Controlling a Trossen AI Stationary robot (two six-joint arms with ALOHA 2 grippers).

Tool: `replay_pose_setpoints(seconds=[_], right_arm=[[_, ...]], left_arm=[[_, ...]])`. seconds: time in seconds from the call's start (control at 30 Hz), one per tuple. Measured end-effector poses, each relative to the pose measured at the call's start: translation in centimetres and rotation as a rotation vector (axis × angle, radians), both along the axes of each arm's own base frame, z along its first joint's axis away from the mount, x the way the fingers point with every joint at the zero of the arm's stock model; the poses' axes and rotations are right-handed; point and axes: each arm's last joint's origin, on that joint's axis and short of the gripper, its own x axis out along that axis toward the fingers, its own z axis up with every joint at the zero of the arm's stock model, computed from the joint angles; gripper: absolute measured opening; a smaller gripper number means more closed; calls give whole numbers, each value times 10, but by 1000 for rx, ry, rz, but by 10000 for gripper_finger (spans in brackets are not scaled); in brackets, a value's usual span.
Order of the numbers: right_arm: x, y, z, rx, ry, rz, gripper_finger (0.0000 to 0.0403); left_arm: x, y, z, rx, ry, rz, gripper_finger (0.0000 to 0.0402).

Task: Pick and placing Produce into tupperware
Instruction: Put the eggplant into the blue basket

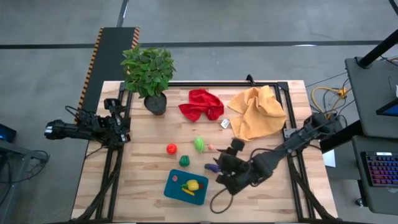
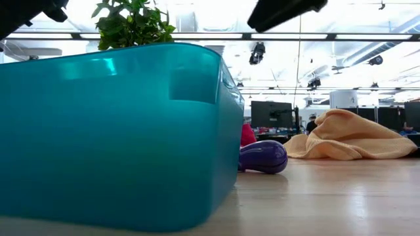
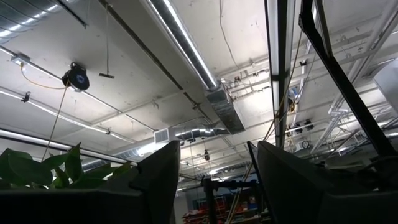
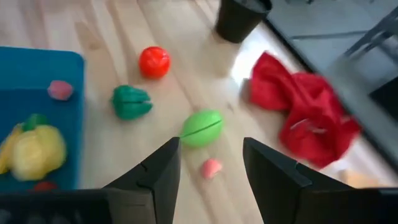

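The teal tupperware (image 1: 177, 190) sits near the table's near edge and holds a yellow piece (image 1: 193, 185), a red piece and a pink piece. On the wood lie a red piece (image 1: 171, 148), a light green piece (image 1: 199, 144), a dark green piece (image 1: 185, 160), a small pink piece (image 1: 211, 147) and a purple piece (image 1: 213, 167). My right gripper (image 1: 222, 169) hovers open just right of the tupperware, beside the purple piece; in its wrist view the light green piece (image 4: 202, 127) and pink piece (image 4: 211, 167) lie ahead of its gripper (image 4: 210, 144). My left gripper (image 1: 124, 129) waits open at the table's left edge.
A potted plant (image 1: 149, 71) stands at the far left. A red cloth (image 1: 201, 104) and a yellow-orange cloth (image 1: 256, 112) lie crumpled along the far side. Bare wood shows left of the tupperware. In the low view the tupperware wall (image 2: 111, 131) fills the left, with the purple piece (image 2: 262, 157) behind it.
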Motion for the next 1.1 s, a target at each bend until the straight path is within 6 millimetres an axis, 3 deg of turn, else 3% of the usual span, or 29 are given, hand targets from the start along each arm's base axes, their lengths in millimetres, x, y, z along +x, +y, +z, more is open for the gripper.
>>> replay_pose_setpoints(seconds=[0.2, 0.47, 0.6, 1.1], right_arm=[[-5, 6, -15, 156, 12, 70, 190], [-3, 9, -24, 238, 97, 108, 315], [-2, 9, -28, 253, 98, 87, 350], [11, 15, -79, 235, 219, 45, 329]], left_arm=[[0, 0, 0, -1, 0, 1, 199], [0, 0, 0, -1, 4, 1, 199], [1, 0, 0, -1, 5, 2, 199], [1, 0, -1, -1, 12, 2, 199]])
